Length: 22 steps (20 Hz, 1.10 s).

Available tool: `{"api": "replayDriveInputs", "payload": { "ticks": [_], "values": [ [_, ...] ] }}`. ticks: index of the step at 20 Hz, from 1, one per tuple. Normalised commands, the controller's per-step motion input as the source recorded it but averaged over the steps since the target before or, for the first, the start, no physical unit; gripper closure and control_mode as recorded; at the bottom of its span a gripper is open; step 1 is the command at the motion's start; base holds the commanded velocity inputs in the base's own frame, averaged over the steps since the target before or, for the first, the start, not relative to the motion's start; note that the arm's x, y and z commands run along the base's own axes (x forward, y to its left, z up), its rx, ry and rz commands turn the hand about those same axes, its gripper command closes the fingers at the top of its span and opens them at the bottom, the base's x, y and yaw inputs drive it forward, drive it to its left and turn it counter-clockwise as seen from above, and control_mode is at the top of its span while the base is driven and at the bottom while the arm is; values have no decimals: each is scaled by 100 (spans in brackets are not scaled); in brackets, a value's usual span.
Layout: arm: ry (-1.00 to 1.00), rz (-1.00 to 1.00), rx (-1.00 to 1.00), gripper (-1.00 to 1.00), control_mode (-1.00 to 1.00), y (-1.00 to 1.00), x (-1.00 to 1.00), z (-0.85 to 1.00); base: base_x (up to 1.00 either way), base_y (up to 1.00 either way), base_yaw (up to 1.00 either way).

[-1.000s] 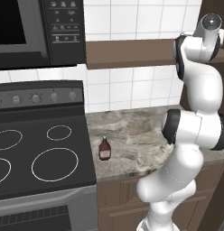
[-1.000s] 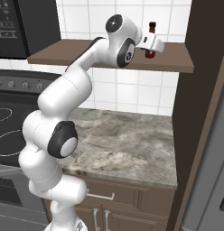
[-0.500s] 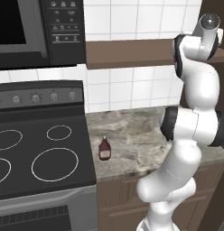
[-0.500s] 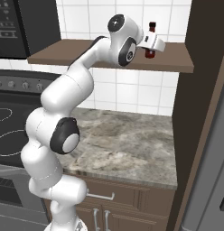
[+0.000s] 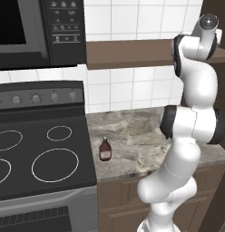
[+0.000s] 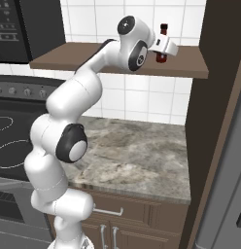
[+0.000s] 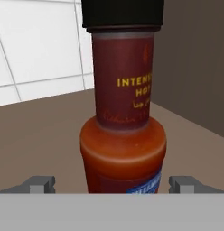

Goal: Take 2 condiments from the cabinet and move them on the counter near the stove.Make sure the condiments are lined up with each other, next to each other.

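My jaws stand wide open astride the red bottle (image 7: 123, 135) on the shelf (image 6: 64, 58), cap at 12 o'clock; I should close squarely on its body, then lift straight.

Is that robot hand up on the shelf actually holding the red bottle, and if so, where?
Nothing is held yet. The gripper has its jaws wide open on either side of the red bottle's lower body, with a gap showing on both sides.
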Motion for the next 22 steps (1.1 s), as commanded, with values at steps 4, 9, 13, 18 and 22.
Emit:
{"api": "replayDriveInputs", "payload": {
  "ticks": [4,9,13,18,22],
  "values": [
    [0,0,0,-100,-100,0,4,-1,0,0,0],
    [0,0,0,100,-100,0,1,0,0,0,0],
    [0,0,0,100,-100,0,4,0,0,0,0],
    [0,0,0,100,-100,0,1,0,0,0,0],
    [0,0,1,100,-100,-6,-8,0,0,0,0]
  ]
}}
